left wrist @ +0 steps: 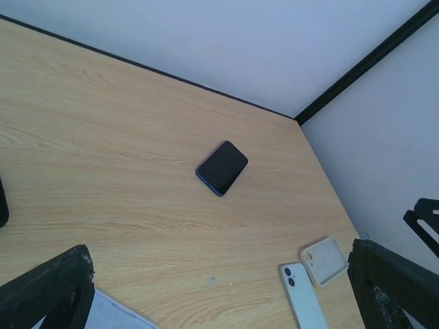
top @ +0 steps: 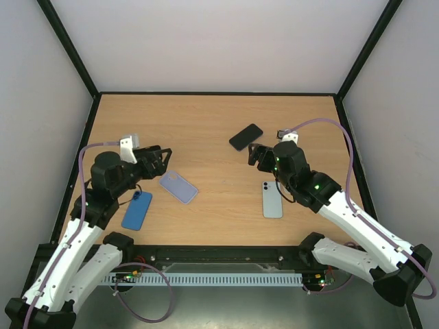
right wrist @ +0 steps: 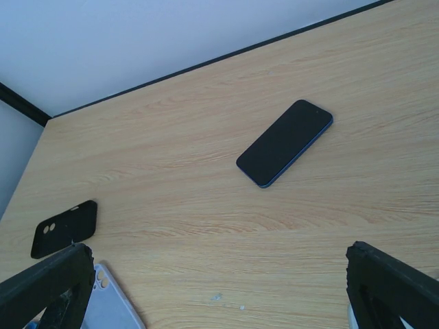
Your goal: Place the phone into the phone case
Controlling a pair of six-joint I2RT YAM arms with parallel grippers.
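Jaws on both arms gape empty; the right pair hovers beside the black phone toward the bench's far edge. Reaching step, I judge; next, drop and pinch its long edges. Lavender case lies nearer the left edge.

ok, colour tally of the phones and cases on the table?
Black: 2, black phone and black case
Blue: 1, blue piece, phone or case unclear
Lavender: 1, lavender piece, also unclear
White: 1, white phone
Beige: 1, beige case
Total: 6
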